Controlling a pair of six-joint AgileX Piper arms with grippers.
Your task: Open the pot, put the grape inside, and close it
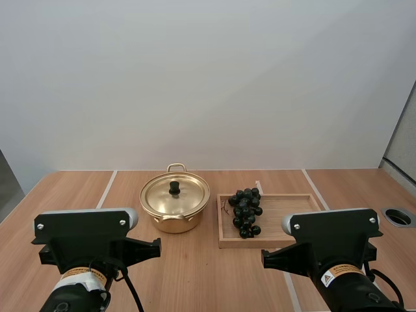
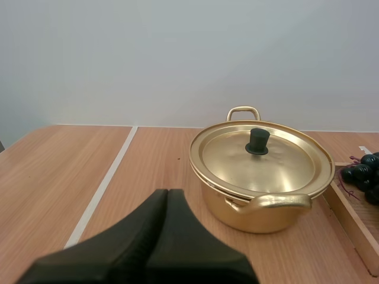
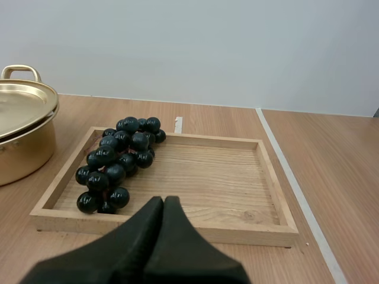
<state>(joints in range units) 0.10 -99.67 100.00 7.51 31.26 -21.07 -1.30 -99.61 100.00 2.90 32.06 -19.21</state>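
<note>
Two stickers are coming up in the high view. An orange-and-white label (image 1: 83, 276) is wrapping round the left arm (image 1: 84, 235), its small print too fine to read. A matching label (image 1: 339, 272) is sitting on the right arm (image 1: 333, 235), showing a black warning triangle (image 1: 327, 281); its print is proving just as illegible.

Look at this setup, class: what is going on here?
Nothing is being handled yet. The gold pot stands on the table with its lid on, and the grapes lie in the wooden tray beside it. The left gripper, shut and empty, faces the pot; the right gripper, likewise shut, faces the tray.
</note>
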